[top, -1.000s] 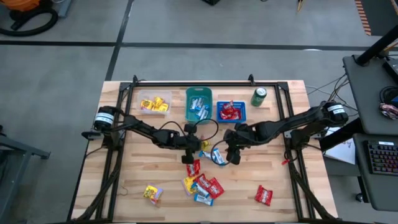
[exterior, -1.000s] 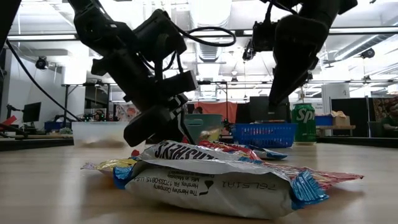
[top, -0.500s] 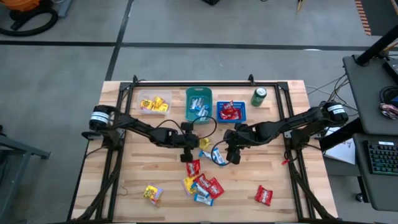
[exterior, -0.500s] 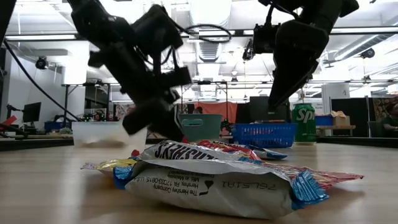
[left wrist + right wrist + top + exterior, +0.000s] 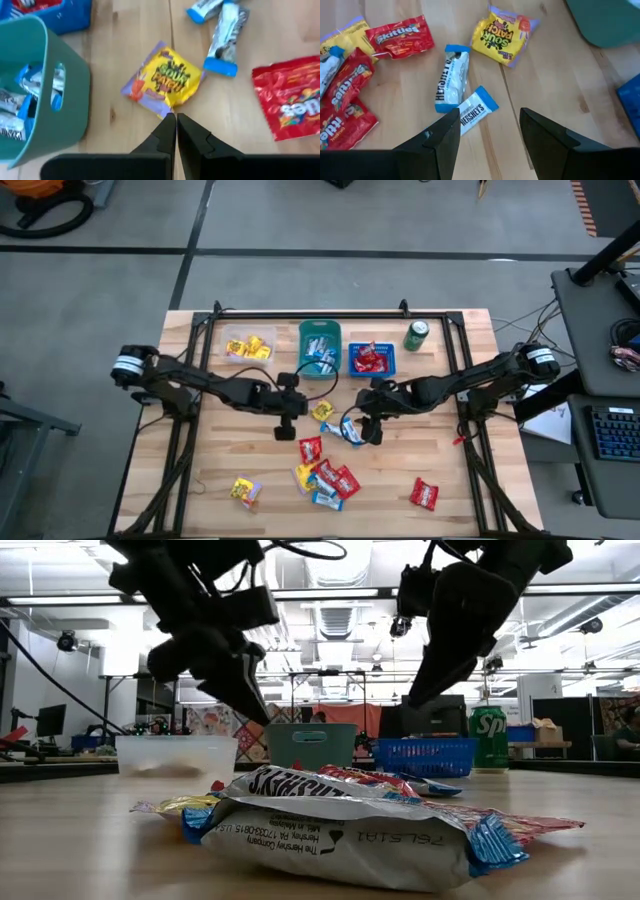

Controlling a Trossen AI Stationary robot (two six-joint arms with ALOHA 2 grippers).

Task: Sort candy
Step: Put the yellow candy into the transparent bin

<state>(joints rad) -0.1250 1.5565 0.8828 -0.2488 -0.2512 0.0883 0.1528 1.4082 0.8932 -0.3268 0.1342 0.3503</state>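
Observation:
My left gripper (image 5: 175, 119) is shut and raised above the table; in the low view nothing hangs from its tip (image 5: 262, 716). Just past that tip, a yellow candy (image 5: 165, 85) lies flat on the wood beside the teal bin (image 5: 30, 90). My right gripper (image 5: 490, 135) stands open above two light-blue candy bars (image 5: 452, 82), touching neither. More candy lies in a pile (image 5: 325, 475) near the table's middle. A yellow piece (image 5: 243, 491) and a red one (image 5: 424, 494) lie apart near the front.
Three bins stand in a row at the far side: a clear one with yellow candy (image 5: 248, 346), the teal one (image 5: 320, 348) with blue candy, and a blue basket (image 5: 372, 359) with red candy. A green can (image 5: 416, 335) stands to their right. Black frame rails run along the table's sides.
My left gripper has closed its fingers, risen from the table and drawn back toward the table's left edge. The yellow candy it stood over stays on the wood. My right gripper has kept its place.

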